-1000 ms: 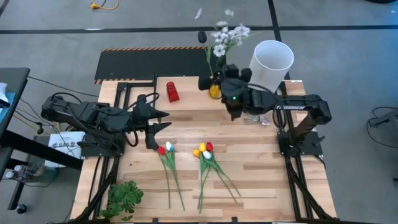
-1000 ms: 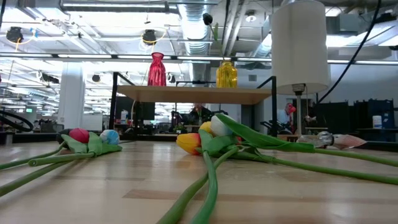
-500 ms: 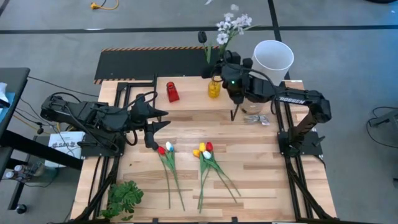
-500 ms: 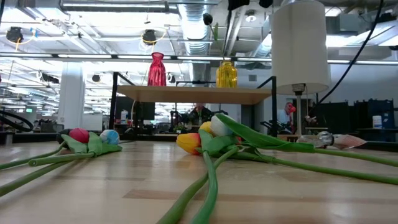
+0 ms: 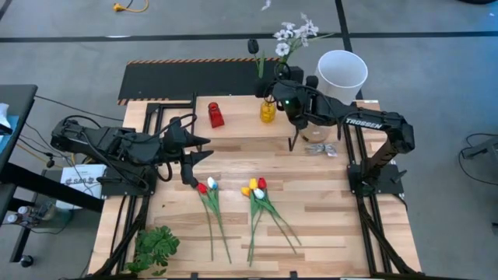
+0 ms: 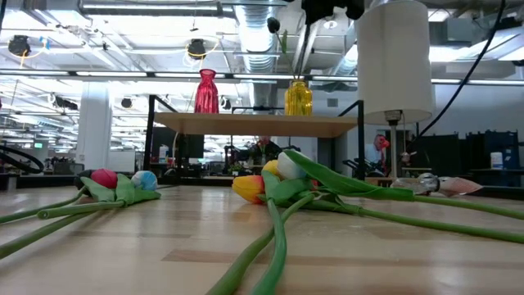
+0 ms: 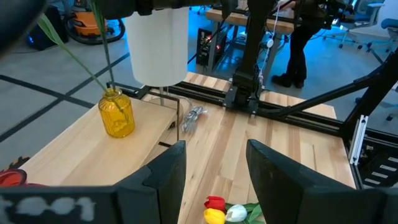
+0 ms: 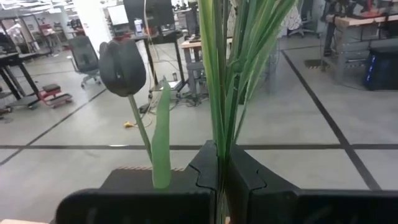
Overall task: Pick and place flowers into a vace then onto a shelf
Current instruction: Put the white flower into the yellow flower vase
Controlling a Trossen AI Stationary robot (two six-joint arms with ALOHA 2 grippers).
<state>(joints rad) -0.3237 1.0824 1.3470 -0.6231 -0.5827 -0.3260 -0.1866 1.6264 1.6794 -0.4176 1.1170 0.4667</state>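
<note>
White "TROSSEN" lettering on the right arm [image 5: 366,123], no other readable text

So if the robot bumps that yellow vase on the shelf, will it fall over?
Maybe. The yellow vase looks small and narrow, with long stems sticking high above it, so it is probably top-heavy and easy to tip. The right hand is shut on the white blossom spray whose stems reach into it, so a sideways pull could drag it along the shelf.

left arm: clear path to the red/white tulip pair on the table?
Probably yes. The left gripper hangs open just behind the red and white tulips, with only bare table between. The right gripper is away over the yellow vase.
</note>
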